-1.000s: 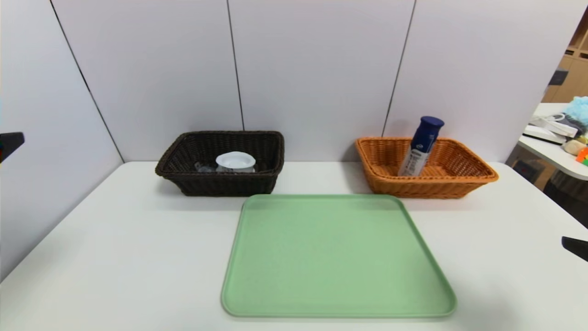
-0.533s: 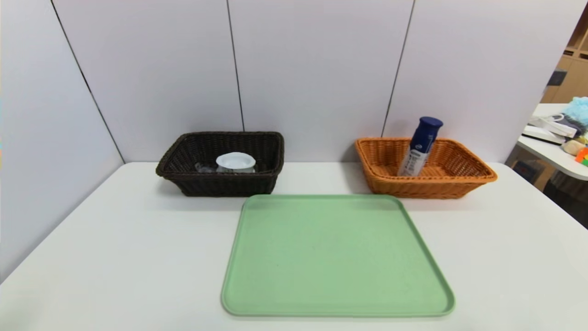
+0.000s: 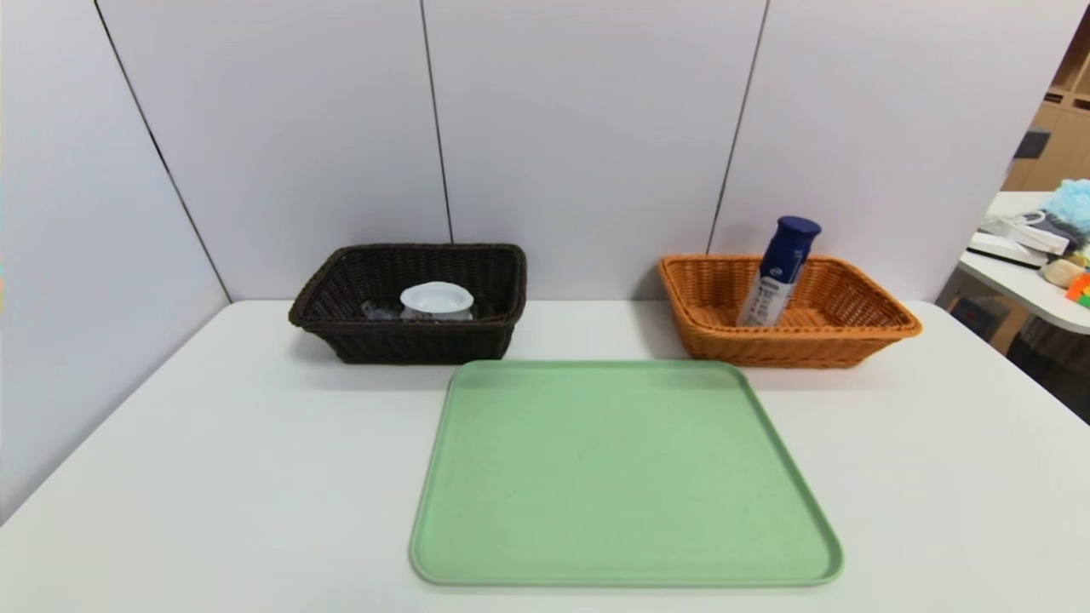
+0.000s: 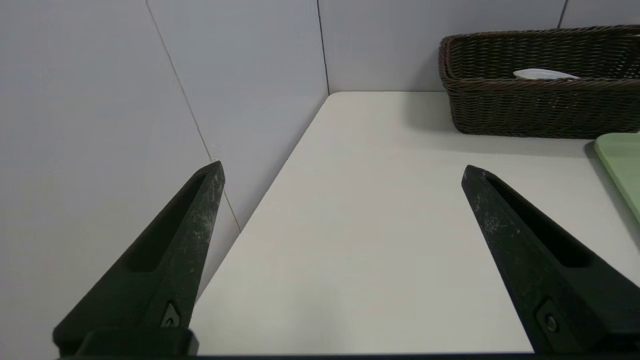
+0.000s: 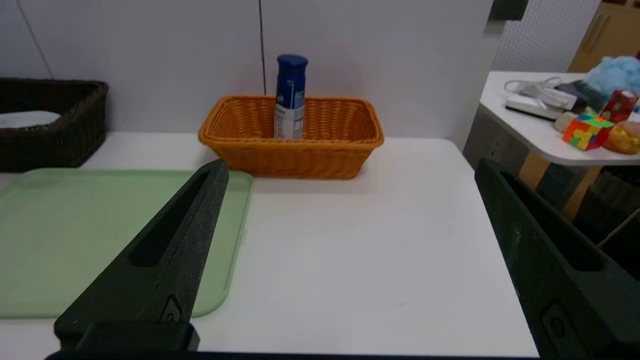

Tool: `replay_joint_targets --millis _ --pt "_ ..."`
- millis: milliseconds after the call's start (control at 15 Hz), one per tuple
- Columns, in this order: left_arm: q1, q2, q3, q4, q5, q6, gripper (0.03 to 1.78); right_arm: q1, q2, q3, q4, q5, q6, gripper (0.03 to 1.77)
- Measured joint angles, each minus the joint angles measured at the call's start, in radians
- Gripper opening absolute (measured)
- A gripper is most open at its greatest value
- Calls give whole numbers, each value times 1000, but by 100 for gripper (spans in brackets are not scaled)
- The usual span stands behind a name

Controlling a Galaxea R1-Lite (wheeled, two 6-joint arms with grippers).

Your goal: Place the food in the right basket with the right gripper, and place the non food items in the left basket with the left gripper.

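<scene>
The navy-capped food bottle point(image 3: 777, 272) point(image 5: 289, 97) leans upright inside the orange right basket point(image 3: 851, 336) point(image 5: 300, 155). The round white container point(image 3: 437, 300) point(image 4: 545, 74) lies in the dark brown left basket point(image 3: 409, 340) point(image 4: 540, 105), beside a greyish item point(image 3: 375, 310) too hidden to name. Neither arm shows in the head view. My left gripper point(image 4: 342, 172) hangs open over the table's near left side, holding nothing. My right gripper point(image 5: 352, 167) hangs open over the table's near right side, holding nothing.
A pale green tray point(image 3: 626, 477) point(image 5: 75, 235) lies bare in the middle of the white table point(image 3: 213, 477). Grey partition walls point(image 3: 596, 128) close off the back and left. A side table with clutter point(image 5: 575, 120) stands beyond the right edge.
A second ago the tips of both grippers showed at the left and right edges of the head view; both have since drawn out of that view. Baskets and their contents have not moved.
</scene>
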Motion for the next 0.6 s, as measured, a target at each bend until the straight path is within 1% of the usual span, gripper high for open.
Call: replay_joint_targets --millis 133,200,333,400,533,600 --pt "-2 -69 37 16 -41 1 169 -1 -5 -5 4 -2 -7 170" --pt "-6 -93 54 21 -55 -4 169 -1 -6 -1 5 8 -7 170" --pt "-7 -117 95 17 -59 -7 169 23 -9 10 15 50 -3 170" --pt "-8 -125 125 0 -70 -8 169 43 -9 16 18 61 0 170" --pt "-8 -131 166 -46 -102 -1 169 63 -11 23 19 61 2 170" --pt "-8 -132 183 -51 -103 -1 169 65 -16 34 19 59 2 170"
